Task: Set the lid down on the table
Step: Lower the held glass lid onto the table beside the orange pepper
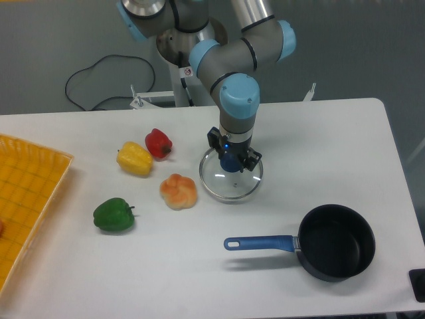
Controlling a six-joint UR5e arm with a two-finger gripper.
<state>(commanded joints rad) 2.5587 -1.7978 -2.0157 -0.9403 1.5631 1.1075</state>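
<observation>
Table (319,133): pan (335,250) sits empty, well right of lid. Lid (232,176) lies apparently flat on table, beside bread roll (178,191). Hand (232,161) pinches lid's knob. Placement looks nearly done; release and retreat left.

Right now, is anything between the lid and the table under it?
Nothing visible. The lid hangs from the pincer over bare table; the bread roll sits just to its side.
</observation>
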